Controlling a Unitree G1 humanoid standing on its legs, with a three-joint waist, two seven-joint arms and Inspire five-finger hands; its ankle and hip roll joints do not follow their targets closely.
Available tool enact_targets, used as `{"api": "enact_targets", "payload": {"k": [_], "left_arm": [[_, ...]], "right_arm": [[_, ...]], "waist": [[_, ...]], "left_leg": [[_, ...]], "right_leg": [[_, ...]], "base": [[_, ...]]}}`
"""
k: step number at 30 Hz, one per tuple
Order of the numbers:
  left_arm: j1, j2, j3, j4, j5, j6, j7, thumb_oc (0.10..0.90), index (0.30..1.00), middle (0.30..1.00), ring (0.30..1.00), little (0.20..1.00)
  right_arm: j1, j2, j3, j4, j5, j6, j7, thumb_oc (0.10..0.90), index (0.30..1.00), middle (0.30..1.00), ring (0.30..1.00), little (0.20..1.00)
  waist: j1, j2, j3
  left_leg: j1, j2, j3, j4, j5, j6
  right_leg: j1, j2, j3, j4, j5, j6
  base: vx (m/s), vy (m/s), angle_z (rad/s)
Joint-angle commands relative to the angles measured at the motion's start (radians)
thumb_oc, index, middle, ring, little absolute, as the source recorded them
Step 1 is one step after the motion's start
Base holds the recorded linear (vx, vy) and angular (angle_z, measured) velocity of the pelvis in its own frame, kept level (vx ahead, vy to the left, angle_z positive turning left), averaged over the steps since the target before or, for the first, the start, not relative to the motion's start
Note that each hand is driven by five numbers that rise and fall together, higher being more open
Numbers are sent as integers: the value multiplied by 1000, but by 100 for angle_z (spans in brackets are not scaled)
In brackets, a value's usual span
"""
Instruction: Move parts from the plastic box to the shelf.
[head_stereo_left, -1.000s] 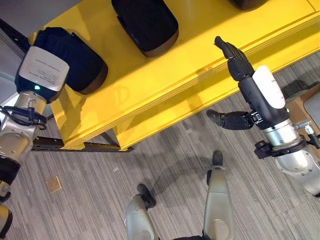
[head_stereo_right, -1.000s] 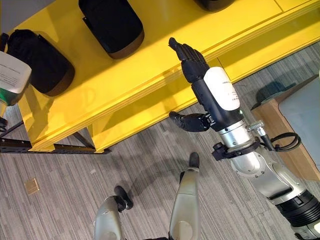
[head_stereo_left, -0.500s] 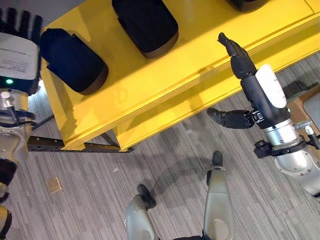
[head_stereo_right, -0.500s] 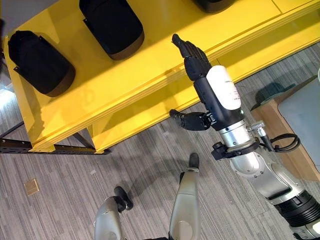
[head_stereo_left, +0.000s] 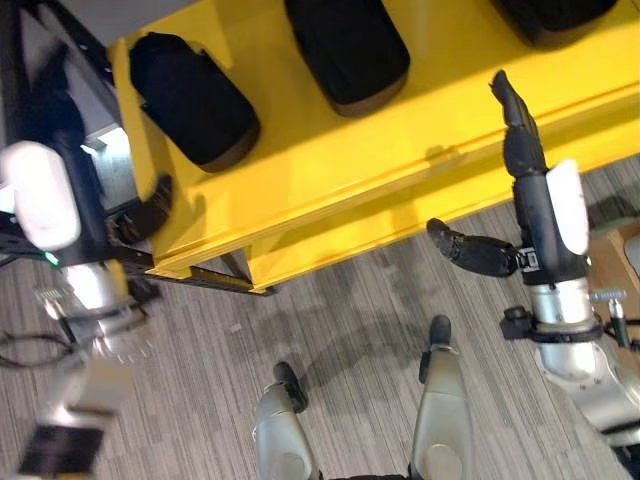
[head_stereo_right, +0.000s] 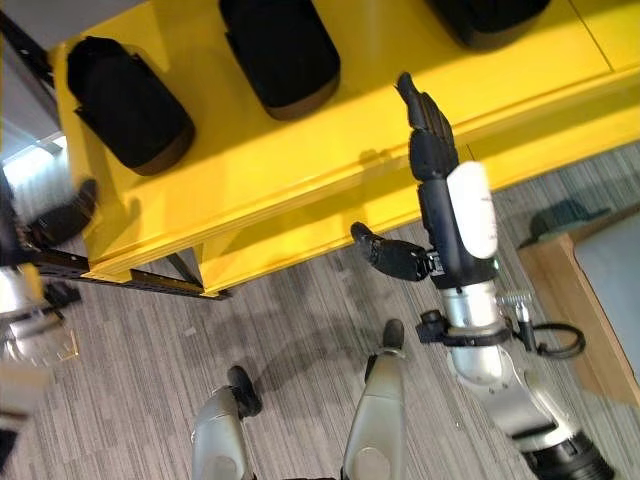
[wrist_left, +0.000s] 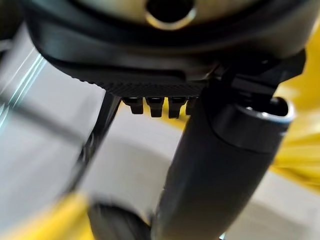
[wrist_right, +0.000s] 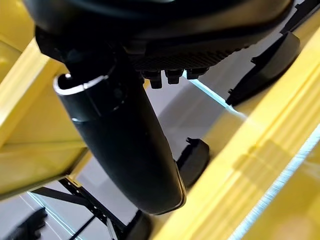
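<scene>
Three black rounded parts lie on the yellow shelf (head_stereo_left: 330, 160): one at its left end (head_stereo_left: 192, 100), one in the middle (head_stereo_left: 347, 45), one at the right (head_stereo_left: 555, 12). My right hand (head_stereo_left: 522, 150) is held over the shelf's front edge with straight fingers and the thumb (wrist_right: 125, 145) spread, holding nothing. Off the shelf's left end is my left hand (head_stereo_left: 45, 195), apart from the left part. It is open and empty, thumb (wrist_left: 215, 165) straight.
A black metal bracket (head_stereo_left: 200, 275) juts out under the shelf's left front corner. A wooden-edged platform (head_stereo_right: 570, 290) stands at the right, with a dark object (head_stereo_right: 560, 215) on the grey carpet beside it.
The camera has shifted, so the shelf sits further right. My left hand has moved away from the left black part and drawn back past the shelf's left end. The right hand has hardly moved.
</scene>
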Motion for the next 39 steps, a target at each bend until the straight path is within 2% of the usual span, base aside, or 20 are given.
{"api": "enact_targets", "payload": {"k": [1, 2, 3, 4, 5, 6, 8, 10, 12, 15, 18, 19, 25, 30, 34, 37, 39], "left_arm": [[7, 86, 20, -160, -218, -262, -291, 900, 1000, 1000, 1000, 1000], [10, 83, 4, -175, -280, -267, -354, 900, 1000, 1000, 1000, 1000], [8, 90, -16, -189, -417, -254, -463, 900, 1000, 1000, 1000, 1000], [-1, 94, -28, -190, -495, -231, -554, 900, 1000, 1000, 1000, 1000], [-7, 98, -38, -191, -536, -213, -609, 900, 1000, 1000, 1000, 1000], [-8, 99, -37, -191, -539, -213, -612, 900, 1000, 1000, 1000, 1000], [-21, 117, -72, -190, -598, -163, -694, 900, 1000, 1000, 1000, 1000], [-35, 135, -108, -194, -726, -91, -799, 900, 1000, 1000, 1000, 1000], [-39, 138, -125, -196, -774, -77, -823, 900, 1000, 1000, 1000, 1000], [-59, 116, -158, -211, -790, -13, -871, 900, 1000, 1000, 1000, 1000], [-62, 109, -169, -219, -794, -1, -894, 900, 1000, 1000, 1000, 1000], [-64, 92, -188, -225, -778, 2, -899, 900, 1000, 1000, 1000, 1000], [-61, 68, -218, -228, -724, -4, -916, 900, 1000, 1000, 1000, 1000], [-63, 49, -251, -225, -702, 29, -910, 900, 1000, 1000, 1000, 1000], [-65, 46, -284, -194, -680, 54, -897, 900, 1000, 1000, 1000, 1000], [-58, 46, -295, -180, -660, 57, -888, 900, 1000, 1000, 1000, 1000], [-55, 46, -302, -174, -657, 50, -877, 900, 1000, 1000, 1000, 1000]], "right_arm": [[-60, 57, -103, -140, 17, -104, -74, 900, 1000, 1000, 1000, 1000], [-60, 52, -111, -144, 35, -105, -82, 900, 1000, 1000, 1000, 1000], [-71, 48, -123, -133, 61, -125, -96, 900, 1000, 1000, 1000, 1000], [-82, 47, -126, -124, 73, -148, -107, 900, 1000, 1000, 1000, 1000], [-91, 49, -125, -119, 79, -162, -110, 900, 1000, 1000, 1000, 1000], [-93, 48, -125, -118, 79, -163, -110, 900, 1000, 1000, 1000, 1000], [-132, 58, -109, -106, 95, -208, -105, 900, 1000, 1000, 1000, 1000], [-183, 72, -76, -103, 109, -259, -76, 900, 1000, 1000, 1000, 1000], [-208, 77, -58, -107, 95, -280, -74, 900, 1000, 1000, 1000, 1000], [-288, 102, -18, -141, 97, -292, -25, 900, 1000, 1000, 1000, 1000], [-327, 109, -4, -143, 100, -302, -6, 900, 1000, 1000, 1000, 1000], [-380, 125, 27, -142, 103, -298, 15, 900, 1000, 1000, 1000, 1000], [-470, 140, 83, -147, 182, -265, 109, 900, 1000, 1000, 1000, 1000], [-530, 155, 149, -156, 231, -173, 182, 900, 1000, 1000, 1000, 1000], [-590, 157, 215, -108, 281, -87, 187, 900, 1000, 1000, 1000, 1000], [-601, 161, 225, -83, 306, -54, 184, 900, 1000, 1000, 1000, 1000], [-616, 166, 224, -53, 230, -46, 104, 900, 1000, 1000, 1000, 1000]], "waist": [[11, -60, -77], [11, -60, -77], [15, -56, -80], [16, -53, -78], [16, -52, -76], [17, -51, -76], [18, -46, -72], [28, -42, -73], [37, -40, -69], [70, -41, -53], [88, -45, -43], [113, -50, -29], [155, -63, -13], [177, -66, -13], [196, -63, -13], [201, -63, -13], [205, -64, -13]], "left_leg": [[-35, -65, -62, -44, 28, 73], [-26, -64, -60, -50, 27, 70], [-15, -63, -56, -69, 41, 71], [-9, -64, -53, -77, 46, 71], [-3, -64, -52, -77, 43, 70], [-5, -64, -52, -81, 49, 71], [6, -64, -45, -93, 58, 70], [16, -68, -38, -112, 69, 70], [15, -71, -36, -119, 75, 70], [1, -80, -47, -127, 87, 72], [-11, -85, -52, -130, 95, 74], [-28, -89, -61, -135, 105, 74], [-70, -91, -76, -164, 138, 73], [-98, -95, -89, -177, 153, 75], [-108, -100, -98, -179, 160, 82], [-104, -101, -101, -176, 156, 83], [-98, -96, -100, -180, 160, 82]], "right_leg": [[129, 5, -69, 23, -158, -18], [139, 3, -74, 15, -159, -15], [155, 4, -82, -8, -146, -15], [165, 3, -86, -19, -141, -14], [171, 1, -89, -19, -144, -11], [170, 2, -89, -23, -138, -13], [180, -3, -94, -27, -134, -12], [191, -6, -96, -36, -130, -10], [192, -8, -96, -35, -130, -10], [191, -13, -106, -21, -136, -12], [186, -15, -111, -11, -139, -16], [177, -16, -123, 4, -145, -21], [145, -18, -145, 14, -144, -26], [124, -16, -160, 22, -148, -33], [117, -12, -166, 36, -157, -43], [128, -13, -171, 48, -171, -47], [135, -11, -175, 56, -178, -52]], "base": [[-22, 14, 24], [-26, 49, 21], [-38, 76, 16], [-53, 82, 9], [-39, 54, 3], [-47, 80, -1], [-46, 156, -3], [-39, 176, 2], [-47, 83, 9], [-62, 51, 11], [-68, -3, 16], [-91, -43, 20], [-80, -48, 25], [-45, -35, 9], [-25, -26, 8], [10, -25, 8], [31, -31, 4]]}}
